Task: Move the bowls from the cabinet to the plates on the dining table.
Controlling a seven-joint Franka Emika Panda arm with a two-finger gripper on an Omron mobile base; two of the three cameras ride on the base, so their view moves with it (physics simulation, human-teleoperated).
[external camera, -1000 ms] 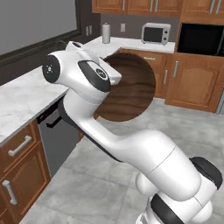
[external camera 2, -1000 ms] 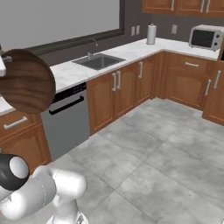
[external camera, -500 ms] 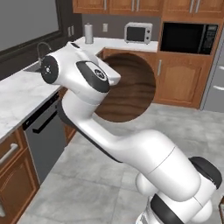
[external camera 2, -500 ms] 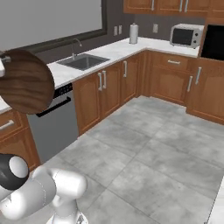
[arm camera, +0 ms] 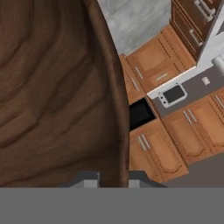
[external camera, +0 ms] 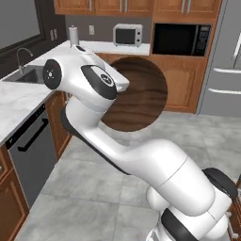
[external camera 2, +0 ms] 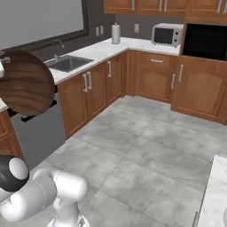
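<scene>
At far left a counter (external camera: pixel 19 101) with a sink (external camera 2: pixel 68 63) runs along the wall, a dishwasher (external camera: pixel 33 150) under its edge. The arm (external camera: pixel 108 136) rises beside it, carrying the wooden bowl (external camera: pixel 139 94) on edge in the air, clear of the counter. In the hand view the gripper (arm camera: pixel 113 179) is clenched on the bowl's rim, one finger either side of the wall. Right of the bowl the grey tile floor (external camera 2: pixel 146 155) lies open up to the cabinets (external camera 2: pixel 199 88). A microwave (external camera 2: pixel 167 34) sits on the corner counter; a marble edge (external camera 2: pixel 216 195) cuts in at far right.
</scene>
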